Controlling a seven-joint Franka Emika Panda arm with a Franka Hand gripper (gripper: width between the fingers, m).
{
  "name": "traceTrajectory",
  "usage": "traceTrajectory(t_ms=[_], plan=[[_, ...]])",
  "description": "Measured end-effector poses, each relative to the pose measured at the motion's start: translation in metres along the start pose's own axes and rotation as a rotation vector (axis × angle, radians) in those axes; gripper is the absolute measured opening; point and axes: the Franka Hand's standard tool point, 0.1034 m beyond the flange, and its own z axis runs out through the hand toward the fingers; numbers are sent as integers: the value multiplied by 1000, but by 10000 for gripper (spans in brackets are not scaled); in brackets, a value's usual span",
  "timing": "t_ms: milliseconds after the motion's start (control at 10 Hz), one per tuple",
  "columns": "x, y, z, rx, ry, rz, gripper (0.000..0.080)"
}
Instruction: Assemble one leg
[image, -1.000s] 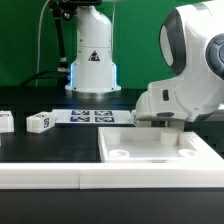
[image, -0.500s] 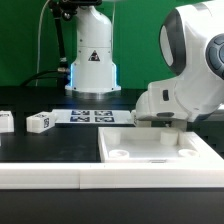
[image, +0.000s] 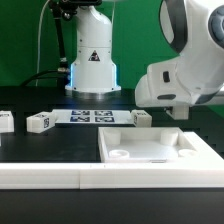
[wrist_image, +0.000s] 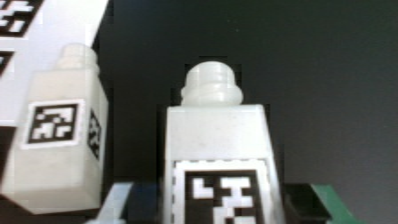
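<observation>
In the wrist view a white leg (wrist_image: 221, 150) with a black-and-white tag and a rounded peg on its end lies between my gripper's (wrist_image: 222, 203) fingers. The jaws are closed on the leg. A second leg (wrist_image: 63, 125) lies beside it, outside the jaws. In the exterior view one leg (image: 140, 117) shows just beside the arm's white hand (image: 185, 85); the hand hides the fingers there. Two more legs (image: 38, 122) (image: 5, 121) lie at that view's left.
The large white tabletop (image: 200, 152) with its raised rim lies in front, under the hand. The marker board (image: 92, 116) lies on the black table before the arm's base (image: 92, 60). A white ledge (image: 40, 175) runs along the front.
The arm's hand has risen, uncovering the leg beside it. The other legs and the tabletop have not moved.
</observation>
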Motion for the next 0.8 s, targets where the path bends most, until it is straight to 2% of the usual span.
traceTrajectory(t_ms=[100,200,400,600,800], plan=[[-10,8,-13,9,-8,-4,287],[-12,12,-23,17,15,-2,287],[-7,10,-24,18,53,-2,287],[0,11,-32,26,230,-7,287],[-8,22,-40,26,339,-21,287]])
